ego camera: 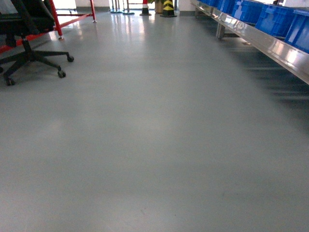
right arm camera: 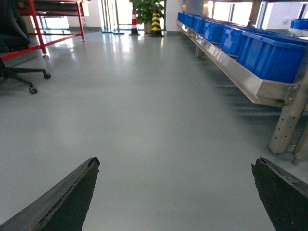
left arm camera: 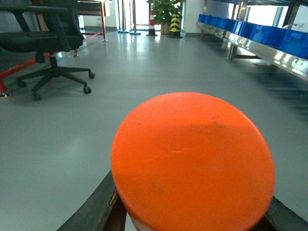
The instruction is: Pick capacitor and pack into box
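The capacitor [left arm camera: 192, 159], a thick cylinder with a round orange top and a sliver of white body below, fills the lower half of the left wrist view. My left gripper [left arm camera: 192, 214] is shut on it, one dark finger [left arm camera: 98, 204] showing at each side. My right gripper [right arm camera: 175, 162] stands open over bare grey floor, its two dark fingertips [right arm camera: 77, 187] far apart with nothing between them. Neither gripper shows in the head view. The box is out of view in all frames.
Grey floor [ego camera: 145, 135] stretches ahead. A black office chair [ego camera: 29, 43] and a red frame [ego camera: 72, 17] stand at the left. A steel rack [ego camera: 270, 43] with blue bins [right arm camera: 269, 55] runs along the right. A striped cone [ego camera: 145, 7] and a plant [left arm camera: 166, 9] stand far back.
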`<state>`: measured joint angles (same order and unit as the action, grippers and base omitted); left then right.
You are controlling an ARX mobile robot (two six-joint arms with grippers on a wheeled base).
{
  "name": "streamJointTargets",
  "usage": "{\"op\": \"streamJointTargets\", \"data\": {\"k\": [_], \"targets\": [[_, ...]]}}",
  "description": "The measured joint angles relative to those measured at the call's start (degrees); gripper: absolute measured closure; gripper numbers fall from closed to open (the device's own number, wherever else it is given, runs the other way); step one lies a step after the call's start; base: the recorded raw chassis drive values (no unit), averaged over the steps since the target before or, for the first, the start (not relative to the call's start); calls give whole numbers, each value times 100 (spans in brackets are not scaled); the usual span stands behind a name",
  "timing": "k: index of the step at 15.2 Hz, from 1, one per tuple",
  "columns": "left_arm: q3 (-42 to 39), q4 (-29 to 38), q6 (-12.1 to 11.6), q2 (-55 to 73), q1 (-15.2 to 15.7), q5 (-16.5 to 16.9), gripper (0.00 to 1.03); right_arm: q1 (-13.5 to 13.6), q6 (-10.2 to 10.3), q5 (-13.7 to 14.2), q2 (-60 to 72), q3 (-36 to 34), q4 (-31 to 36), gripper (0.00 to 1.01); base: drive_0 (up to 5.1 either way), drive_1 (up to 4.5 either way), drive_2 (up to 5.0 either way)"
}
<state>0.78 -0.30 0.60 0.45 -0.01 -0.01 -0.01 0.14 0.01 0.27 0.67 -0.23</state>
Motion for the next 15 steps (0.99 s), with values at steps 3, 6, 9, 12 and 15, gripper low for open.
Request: {"op": "streamJointTargets", "data": {"k": [3, 6, 9, 12, 15], "targets": [[0, -13, 0, 0, 0, -7, 58, 0, 0, -2, 0, 0, 0, 3, -486, 259, 259], [0, -2, 0, 0, 0, -4, 58, 0, 0, 0, 0, 0, 11, 3, -493, 253, 253], [0, 0, 0, 0, 0, 0, 58, 0, 0, -4, 0, 0, -7, 3, -503, 243, 243], [0, -17, 0, 0, 0, 0, 58, 0, 0, 0, 0, 0, -24, 3, -506, 239, 239], [0, 0, 0, 0, 0, 0, 58, 0, 0, 0, 0, 0, -13, 3, -510, 235, 235]]}}
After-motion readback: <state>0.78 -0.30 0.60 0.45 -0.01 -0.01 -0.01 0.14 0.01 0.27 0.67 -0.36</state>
